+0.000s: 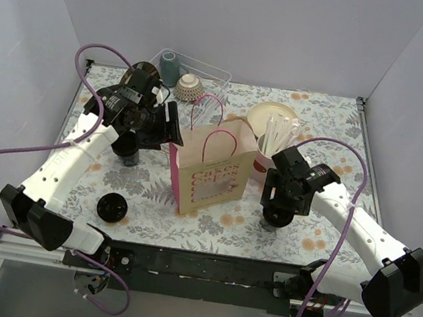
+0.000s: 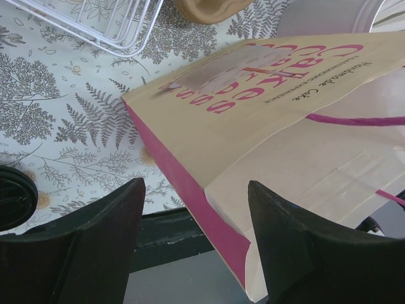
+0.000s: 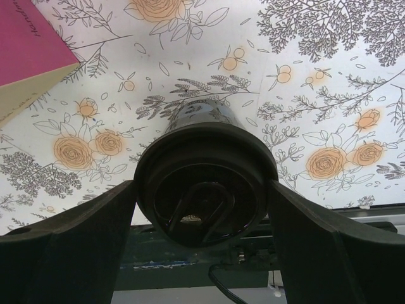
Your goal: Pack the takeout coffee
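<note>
Tan paper bag with pink sides and pink cord handles (image 1: 211, 170) stands upright mid-table, mouth open; little of its interior shows. Left gripper (image 2: 196, 244) hangs at the bag's top edge, jaws part open, holding nothing. Small cup with round black plastic lid (image 3: 204, 168) sits right of the bag, well apart from it, on the floral tablecloth (image 3: 329, 76). Right gripper (image 3: 202, 190) is clamped on its lid, one finger against each side (contact looks firm). At the back, a white wire basket (image 1: 213, 70) holds a grey ceramic cup (image 1: 168, 63). A pink-and-white tub (image 1: 262, 165) beside the bag holds white sticks (image 1: 280, 133).
</note>
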### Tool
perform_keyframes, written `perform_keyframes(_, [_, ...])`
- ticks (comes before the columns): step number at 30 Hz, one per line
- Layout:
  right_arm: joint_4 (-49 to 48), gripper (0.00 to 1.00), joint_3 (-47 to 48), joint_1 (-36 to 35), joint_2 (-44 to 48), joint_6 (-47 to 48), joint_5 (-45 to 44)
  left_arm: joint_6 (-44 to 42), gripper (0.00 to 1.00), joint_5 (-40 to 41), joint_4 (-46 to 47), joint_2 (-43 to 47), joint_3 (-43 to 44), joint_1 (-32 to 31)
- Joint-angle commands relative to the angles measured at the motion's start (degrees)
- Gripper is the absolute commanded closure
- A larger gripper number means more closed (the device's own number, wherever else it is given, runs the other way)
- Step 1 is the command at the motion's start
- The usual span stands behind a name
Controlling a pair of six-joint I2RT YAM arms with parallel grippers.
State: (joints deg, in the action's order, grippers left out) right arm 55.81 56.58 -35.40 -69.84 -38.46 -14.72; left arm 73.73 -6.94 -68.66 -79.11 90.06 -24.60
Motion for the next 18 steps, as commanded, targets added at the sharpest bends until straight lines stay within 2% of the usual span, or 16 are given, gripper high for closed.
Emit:
perform_keyframes(1, [2.7,0.11,2.2,-0.4,0.0,-0.6,-2.6,0.1,0.34,-0.9,-0.2,2.7,-0.4,0.0])
perform_keyframes(5, [3.0,0.1,3.0,-0.4,0.5,-0.8,-3.0,0.1,0.34,-0.9,-0.1,2.7,-0.3,0.0])
perform_keyframes(7, [3.1,0.03,3.1,-0.5,0.8,-0.8,-3.3,0.0,0.34,-1.0,-0.2,2.9,-0.4,0.0])
perform_keyframes(10, [3.2,0.01,2.9,-0.5,0.8,-0.6,-3.4,-0.1,0.34,-1.1,-0.1,3.0,-0.4,0.0])
perform_keyframes(13, [3.3,0.02,2.8,-0.5,1.0,-0.8,-3.8,-0.2,0.33,-0.9,-0.2,3.2,-0.3,0.0])
perform_keyframes(18, [3.7,0.09,3.3,-0.5,1.2,-0.7,-4.8,-0.7,0.33,-0.7,-0.8,2.9,0.5,0.0])
